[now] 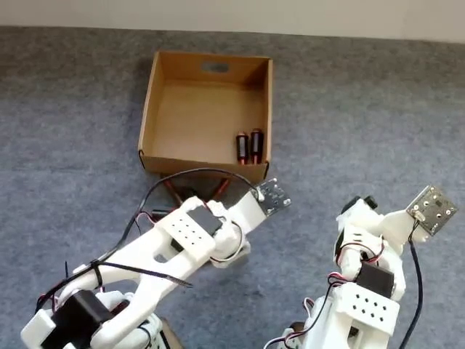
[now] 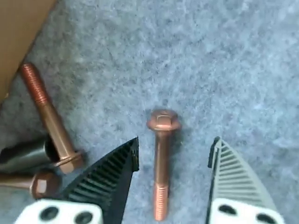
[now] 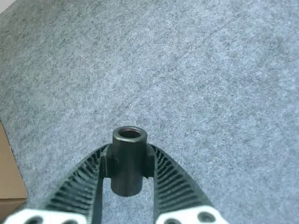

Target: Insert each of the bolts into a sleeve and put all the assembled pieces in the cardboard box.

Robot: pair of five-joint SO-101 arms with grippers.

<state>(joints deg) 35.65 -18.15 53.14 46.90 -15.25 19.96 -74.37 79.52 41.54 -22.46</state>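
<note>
**A:** What takes up the most room?

**B:** The grey carpet (image 1: 80, 109) that covers the table. The cardboard box (image 1: 150, 109) sits at its far side, open at the top.

**A:** Is anything in the box?

**B:** Two assembled pieces (image 1: 248, 146). They lie side by side on the floor of the box, in the near right corner, close against the right wall.

**A:** Where are the arms?

**B:** The left arm (image 1: 185, 234) stretches toward the near wall of the box, and its wrist is just in front of that wall. The right arm (image 1: 367, 302) stands well apart from it on the right, over bare carpet.

**A:** What about the left gripper?

**B:** The left gripper (image 2: 175, 148) is spread wide and hangs low over the carpet. A bolt (image 2: 161, 158) lies flat between the jaws and touches neither of them. Its head points away from the wrist.

**A:** And the other gripper?

**B:** The right gripper (image 3: 128, 157) is clamped on a dark sleeve (image 3: 127, 175), with one ribbed finger on each side. The hollow end of the sleeve faces the wrist camera, and there is carpet behind it.

**A:** Are there other loose parts?

**B:** Yes, beside the left gripper and near the corner of the box. A second bolt (image 2: 46, 114) lies at a slant with its threaded end toward the cardboard. Its head is just beside the end of a second sleeve (image 2: 21, 156). A third bolt (image 2: 35, 183) lies next to that sleeve, head toward the gripper.
</note>
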